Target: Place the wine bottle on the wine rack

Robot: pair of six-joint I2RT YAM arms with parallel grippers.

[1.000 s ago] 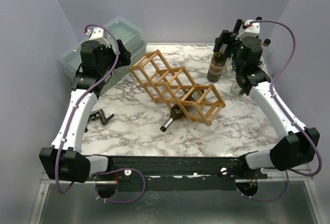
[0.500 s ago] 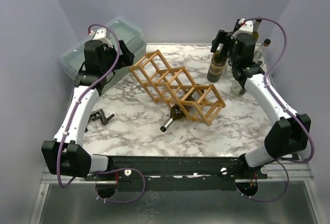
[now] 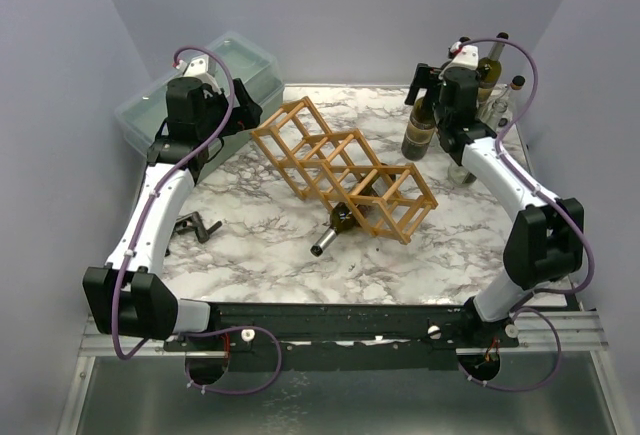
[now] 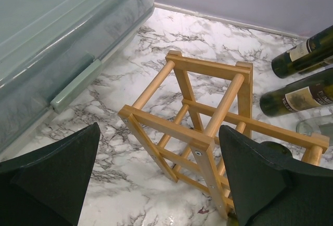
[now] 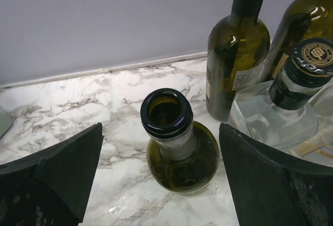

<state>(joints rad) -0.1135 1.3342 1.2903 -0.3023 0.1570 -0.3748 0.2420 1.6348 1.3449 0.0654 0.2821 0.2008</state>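
Note:
The wooden wine rack [image 3: 345,170] lies aslant mid-table, with one dark bottle [image 3: 335,227] lying in its near end, neck sticking out. An upright green wine bottle [image 3: 420,130] with an open mouth stands at the back right. My right gripper [image 3: 420,85] hovers over it, open. In the right wrist view the gripper [image 5: 161,127] has the bottle [image 5: 179,143] between its spread fingers, not touching. My left gripper [image 3: 238,115] is open and empty above the rack's far left end. In the left wrist view it [image 4: 158,132] looks down on the rack [image 4: 208,132].
A translucent lidded bin [image 3: 200,85] stands at the back left. Behind the open bottle stand two green bottles [image 5: 237,65] [image 5: 307,23] and a clear black-capped bottle [image 5: 291,101]. A small black part [image 3: 195,225] lies at the left. Walls close the back and sides.
My right arm has swung in, its elbow moving left and back, and its gripper has shifted slightly left over the upright bottle. The left arm has shifted only slightly.

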